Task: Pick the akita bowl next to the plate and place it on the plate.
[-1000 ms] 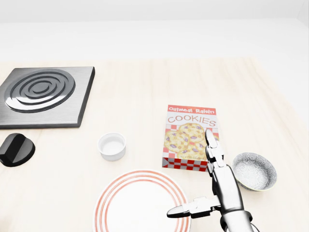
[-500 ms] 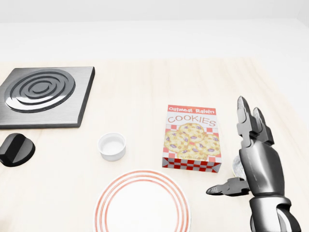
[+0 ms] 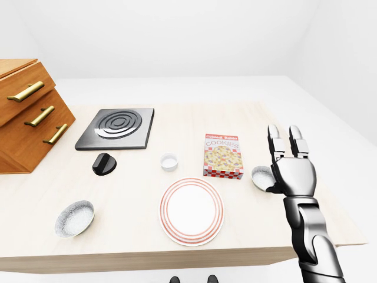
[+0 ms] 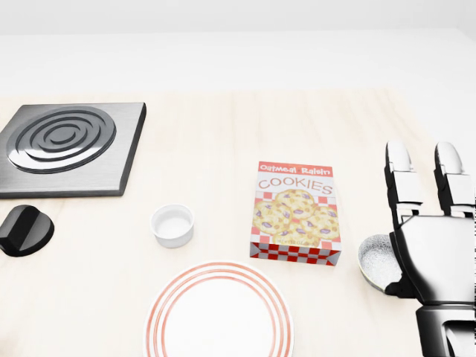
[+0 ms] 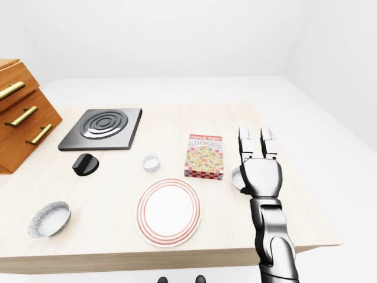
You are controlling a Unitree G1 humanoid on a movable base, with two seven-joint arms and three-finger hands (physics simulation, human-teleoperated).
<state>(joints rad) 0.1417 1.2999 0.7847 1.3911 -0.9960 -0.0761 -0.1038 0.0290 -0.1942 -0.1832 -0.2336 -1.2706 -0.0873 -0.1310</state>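
The akita bowl (image 4: 375,260), grey and speckled, sits on the pale wooden table right of the cookie box; only its left part shows. My right hand (image 4: 422,160) hangs over the bowl's right side and hides it. The hand is open, its fingers (image 4: 400,175) straight and pointing toward the top of the head view, with nothing held. The white plate with red rings (image 4: 218,316) lies at the bottom centre of the head view, left of the bowl. My left hand does not show in any view.
A cookies box (image 4: 296,212) lies flat between plate and bowl. A small white ramekin (image 4: 172,224) stands above the plate. A stove burner (image 4: 63,145) and black knob (image 4: 24,229) are on the left. A second speckled bowl (image 3: 75,218) and wooden drawers (image 3: 26,112) sit far left.
My right hand has swung right from between the plate and the bowl to over the bowl, turning so its back faces the camera; it now covers only the bowl's right part.
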